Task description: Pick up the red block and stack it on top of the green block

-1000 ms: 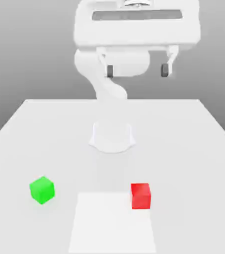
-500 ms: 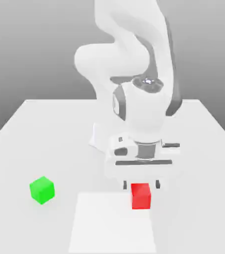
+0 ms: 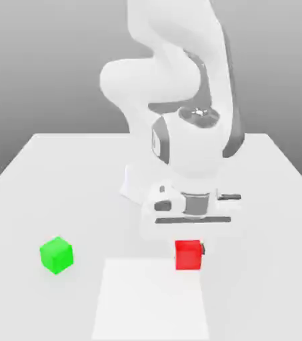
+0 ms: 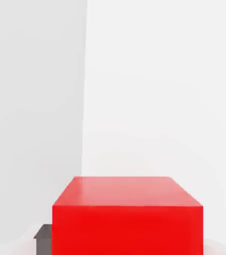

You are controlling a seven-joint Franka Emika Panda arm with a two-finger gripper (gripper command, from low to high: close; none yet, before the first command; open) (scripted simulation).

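Red block [image 3: 188,256] — snug between the fingers [image 3: 203,249] (green block [image 3: 57,256] apart).

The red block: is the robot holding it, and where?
Yes, the gripper is shut on the red block, holding it by two opposite sides.

A smooth, pale grey table [image 3: 260,226] spreads out beneath everything, its far edge straight and its sides widening toward the exterior view's near end. On it lies a flat, plain white four-sided patch [image 3: 150,303], its side edges slanting slightly apart toward the near end.
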